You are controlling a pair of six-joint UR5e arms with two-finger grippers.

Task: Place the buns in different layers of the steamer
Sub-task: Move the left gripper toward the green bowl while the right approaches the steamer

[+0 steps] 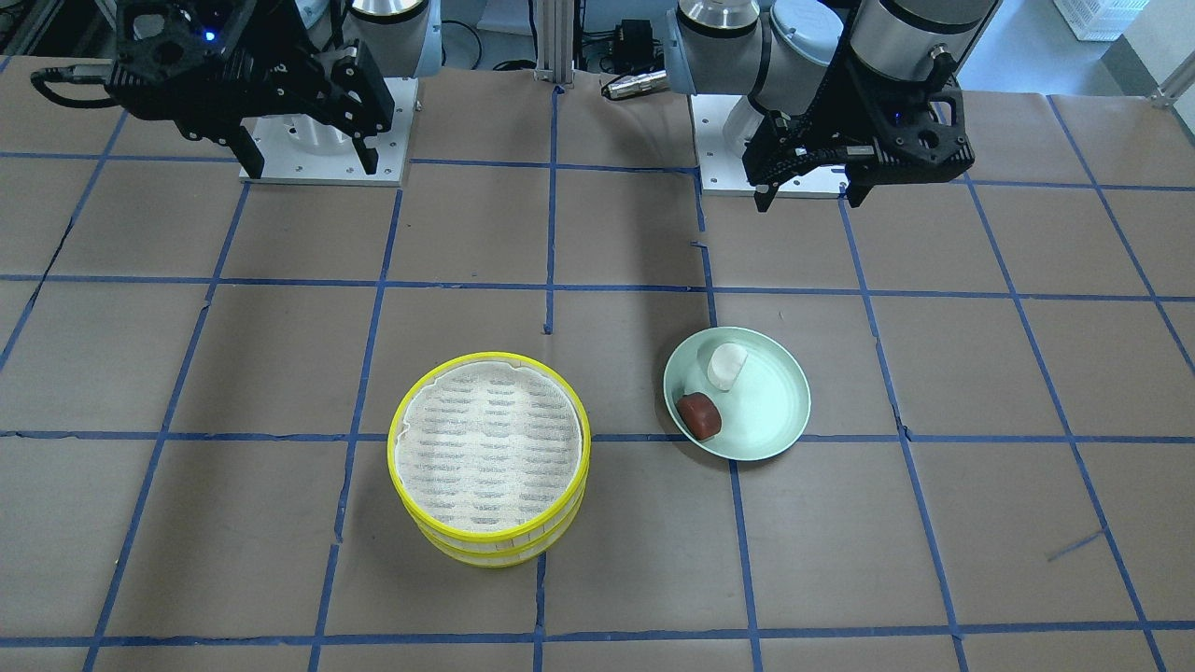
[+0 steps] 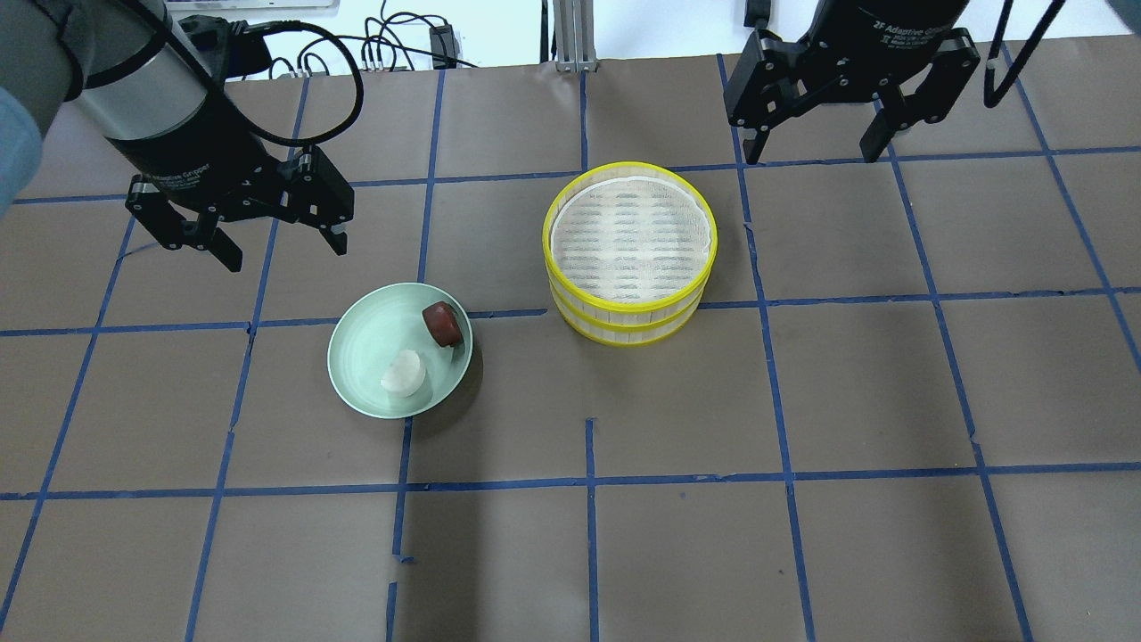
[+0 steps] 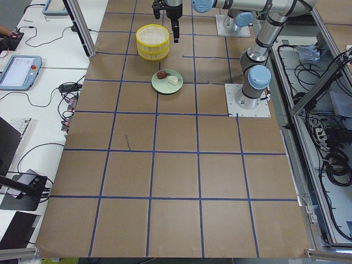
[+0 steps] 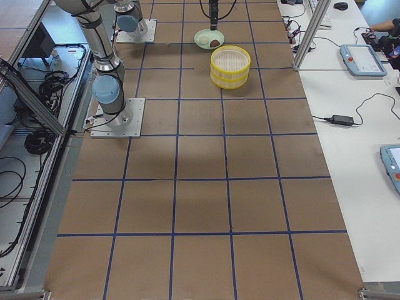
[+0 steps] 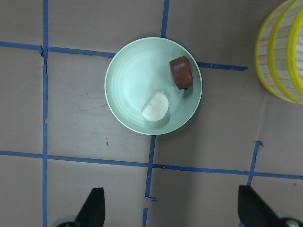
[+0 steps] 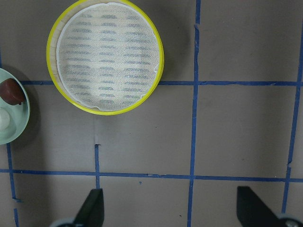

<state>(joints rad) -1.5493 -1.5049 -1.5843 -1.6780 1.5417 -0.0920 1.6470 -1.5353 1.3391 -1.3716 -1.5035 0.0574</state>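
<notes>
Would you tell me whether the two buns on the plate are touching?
Apart. The left wrist view shows bare plate between the white bun and the reddish-brown bun.

Bright, even light falls from above. The desk (image 2: pixel 802 401) shows no hard glare, and its brown paper looks flat and matte. In the overhead view a soft shadow lies at the lower right of the plate (image 2: pixel 365 357), and another hugs the right side of the steamer (image 2: pixel 628 308). The strip behind the desk there is washed out white. Both wrist views are sharp at centre. The fingers of the left tool (image 5: pixel 173 208) and the right tool (image 6: pixel 168 208) show as dark, slightly soft shapes at the bottom edge. The side views are clear, but far things appear tiny.
</notes>
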